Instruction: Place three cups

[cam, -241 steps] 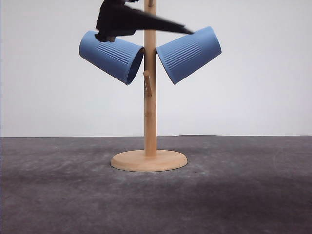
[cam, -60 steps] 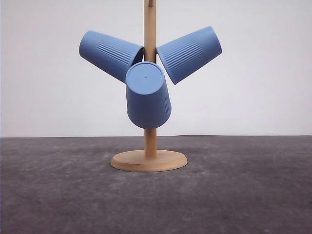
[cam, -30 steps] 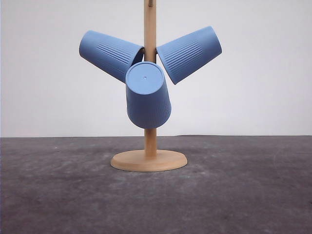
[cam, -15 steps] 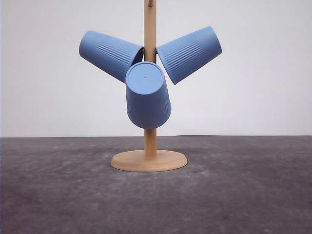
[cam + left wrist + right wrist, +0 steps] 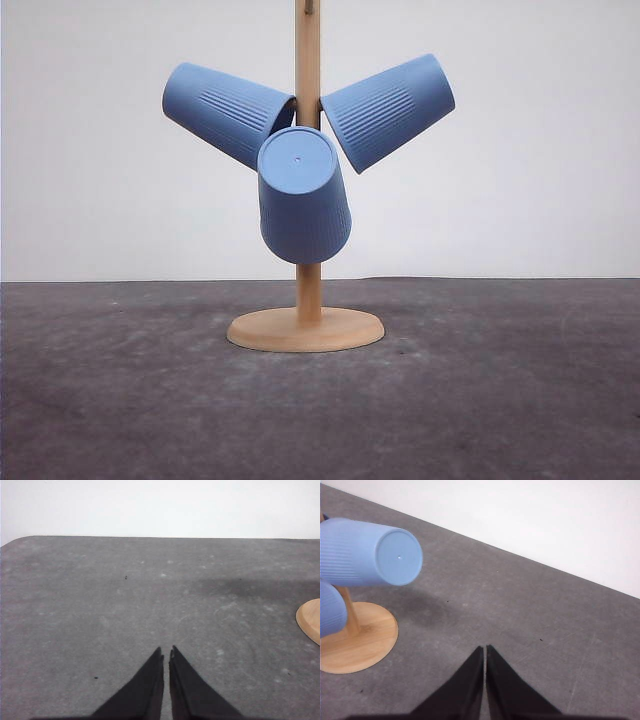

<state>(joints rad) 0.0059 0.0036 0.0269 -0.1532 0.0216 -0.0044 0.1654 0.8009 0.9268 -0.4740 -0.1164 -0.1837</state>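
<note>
Three cups hung mouth-inward on wooden stand (image 5: 308, 270), seen from front: left cup (image 5: 226, 113) at 10 o'clock of post, right cup (image 5: 390, 110) at 2 o'clock, front cup (image 5: 302, 196) base toward camera. Left gripper (image 5: 166, 652) and right gripper (image 5: 485, 648) closed on nothing, above grey table (image 5: 100, 610).

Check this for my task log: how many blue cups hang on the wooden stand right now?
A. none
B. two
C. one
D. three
D: the front view shows the left cup, the right cup and the front cup all hanging on the wooden stand.
</note>
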